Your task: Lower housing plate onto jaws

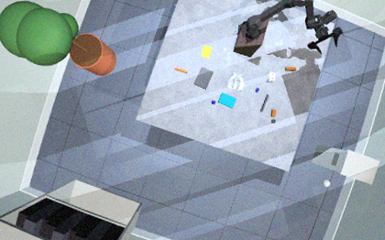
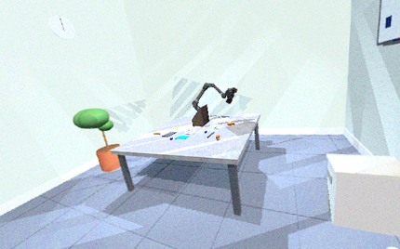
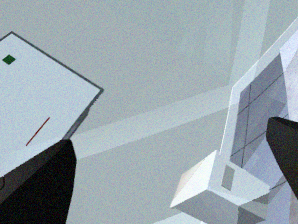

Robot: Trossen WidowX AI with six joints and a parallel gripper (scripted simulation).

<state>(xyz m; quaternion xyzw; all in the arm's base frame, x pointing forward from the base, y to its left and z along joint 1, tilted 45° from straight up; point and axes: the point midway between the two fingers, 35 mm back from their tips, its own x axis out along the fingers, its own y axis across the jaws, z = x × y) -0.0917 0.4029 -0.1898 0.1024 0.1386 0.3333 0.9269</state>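
Observation:
A white part with a curved, horseshoe-like outline lies on the table; it looks like the base with the two jaws, but pins and stubs are too small to tell. A small white piece with dark spots lies apart from it, nearer the arm's reach side; it may be the housing plate, which I cannot confirm. My gripper is open, with nothing between its fingers. It is raised high near the table's right back corner, away from both white parts. The wrist view shows neither part.
On the table lie a cyan block, a dark grey plate, a yellow square, a dark bar, an orange stick, orange blocks and small blue pieces.

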